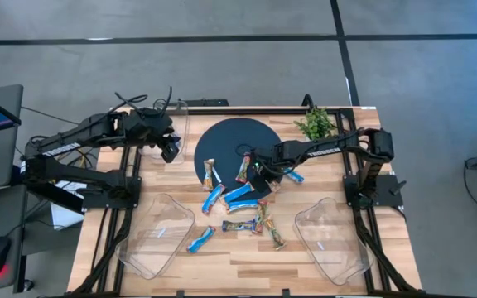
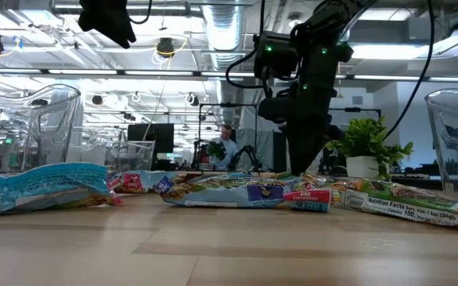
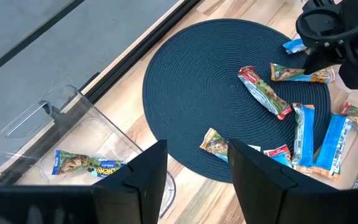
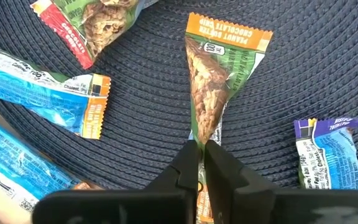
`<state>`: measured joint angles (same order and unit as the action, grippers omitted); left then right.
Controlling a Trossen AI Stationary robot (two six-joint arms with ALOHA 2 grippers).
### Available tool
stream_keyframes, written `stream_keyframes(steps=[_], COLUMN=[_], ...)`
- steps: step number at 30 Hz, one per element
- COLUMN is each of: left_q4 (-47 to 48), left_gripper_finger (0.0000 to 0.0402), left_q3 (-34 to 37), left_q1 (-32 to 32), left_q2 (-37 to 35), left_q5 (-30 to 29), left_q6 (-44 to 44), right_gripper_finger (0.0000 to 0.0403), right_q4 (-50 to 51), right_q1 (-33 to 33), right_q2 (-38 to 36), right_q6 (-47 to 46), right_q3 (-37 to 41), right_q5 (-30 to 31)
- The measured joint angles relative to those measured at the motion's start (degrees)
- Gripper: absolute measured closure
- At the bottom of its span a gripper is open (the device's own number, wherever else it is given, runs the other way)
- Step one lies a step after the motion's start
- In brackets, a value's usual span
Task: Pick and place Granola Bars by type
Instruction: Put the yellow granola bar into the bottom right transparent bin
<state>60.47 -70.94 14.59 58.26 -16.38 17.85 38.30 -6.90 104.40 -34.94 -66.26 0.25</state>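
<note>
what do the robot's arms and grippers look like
Both arms are matte black and jointed, with black cables looping off them. The right arm bears white lettering along one link and shows small green lights in the low view. Each gripper, left and right, has two flat, dark, squared fingers.

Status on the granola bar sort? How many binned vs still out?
Done: one blue bar lies in the clear tray near the left gripper, which hovers open. In hand: the right gripper is shut on the middle of a green peanut butter bar on the dark round mat. Left: about ten bars, mostly blue, on mat and table; the two front trays hold none visibly.
</note>
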Motion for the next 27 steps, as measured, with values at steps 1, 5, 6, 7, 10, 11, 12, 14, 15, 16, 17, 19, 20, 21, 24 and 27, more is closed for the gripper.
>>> stream_keyframes(steps=[1,5,6,7,10,11,12,14,15,16,17,19,20,21,24,27], left_q4=[0.0,0.02,0.02,0.04,0.07,0.04,0.07,0.03,0.04,0.04,0.04,0.02,-0.06,-0.34,-1.79,-4.25], left_gripper_finger=[0.0238,0.0238,0.0238,0.0238,0.0238,0.0238,0.0238,0.0238,0.0238,0.0238,0.0238,0.0238,0.0238,0.0238,0.0238,0.0238], left_q3=[0.01,0.0,0.0,0.01,0.0,0.0,0.02,0.0,0.0,0.0,0.0,0.0,0.0,0.0,0.0,0.0], left_q1=[0.0,0.0,0.0,0.0,0.0,0.0,0.0,0.0,0.0,-0.02,-0.02,-0.02,-0.02,-0.02,-0.01,0.0], left_q2=[0.0,0.0,0.0,0.0,0.0,0.0,0.0,0.0,0.0,0.0,0.0,0.0,0.0,0.0,0.0,0.0], left_q5=[0.0,-0.04,-0.04,-0.06,-0.09,-0.13,-0.13,-0.2,-0.47,-0.95,-1.58,-2.63,-3.17,-3.62,-3.95,-4.02], left_q6=[0.0,0.0,0.0,0.0,-0.03,-0.09,-0.3,-0.44,-0.49,-0.54,-0.79,-1.37,-1.79,-2.21,-3.71,-5.62], right_gripper_finger=[0.04,0.0402,0.0402,0.0402,0.0402,0.0402,0.0402,0.0403,0.0403,0.0403,0.0403,0.0403,0.0403,0.0403,0.0403,0.0403], right_q4=[-0.02,-1.04,-1.06,-1.7,-2.27,-3.04,-3.39,-3.71,-3.89,-3.68,-3.72,-3.45,-3.09,-2.25,0.15,3.88], right_q1=[0.0,0.12,0.23,0.44,0.76,0.95,1.02,1.06,1.26,1.41,1.65,2.43,2.93,3.54,5.93,9.57], right_q2=[-0.15,-0.63,-1.05,-1.46,-3.24,-4.11,-5.26,-7.84,-9.16,-10.62,-12.23,-15.71,-17.5,-19.39,-24.87,-30.12], right_q6=[0.14,0.34,0.35,0.34,0.35,0.33,0.35,0.39,0.39,0.44,0.46,0.44,0.44,0.37,-2.07,-6.41], right_q3=[0.0,0.01,0.04,0.01,0.02,0.02,0.02,0.0,0.0,0.02,0.01,0.0,0.0,0.0,0.0,0.0], right_q5=[0.0,-0.1,-0.11,-0.1,-0.17,-0.22,-0.18,-0.2,-0.18,-0.15,-0.15,-0.15,-0.18,-0.22,-0.2,-0.2])
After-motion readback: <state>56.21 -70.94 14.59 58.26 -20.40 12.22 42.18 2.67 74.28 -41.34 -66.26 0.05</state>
